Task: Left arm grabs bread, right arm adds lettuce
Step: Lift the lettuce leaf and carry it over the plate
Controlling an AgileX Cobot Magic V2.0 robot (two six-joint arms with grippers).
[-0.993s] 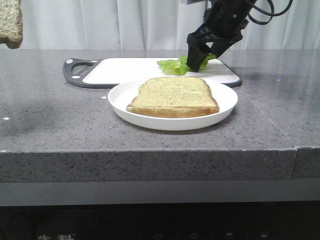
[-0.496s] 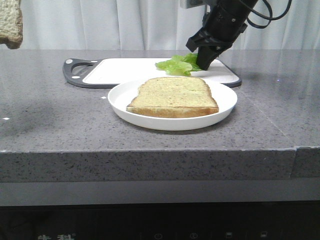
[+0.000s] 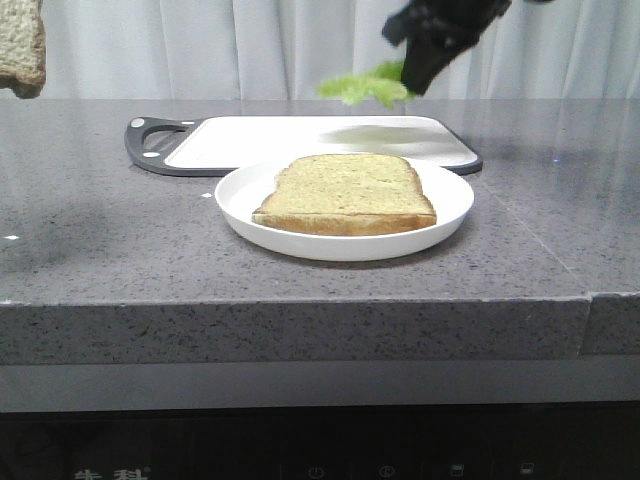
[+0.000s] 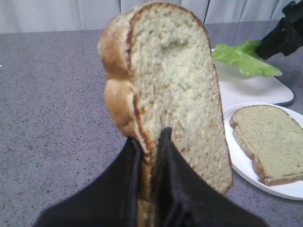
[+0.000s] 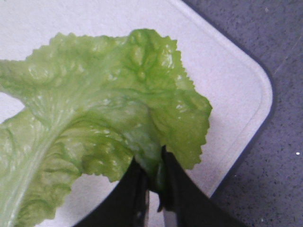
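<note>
Right pincer (image 5: 154, 189) clamped on lettuce (image 5: 94, 118): carry it level over the plated slice (image 3: 347, 192), release low; left pincer (image 4: 150, 156) grips bread (image 4: 175, 85)

Grey speckled stone counter, white curtains behind

A thick-edged grey speckled stone countertop (image 3: 300, 290) is seen, lit softly and evenly. Pale white pleated curtains (image 3: 200, 50) are hung across the back. A dark, shadowed panel (image 3: 320, 445) with faint markings is tucked under the slab.
</note>
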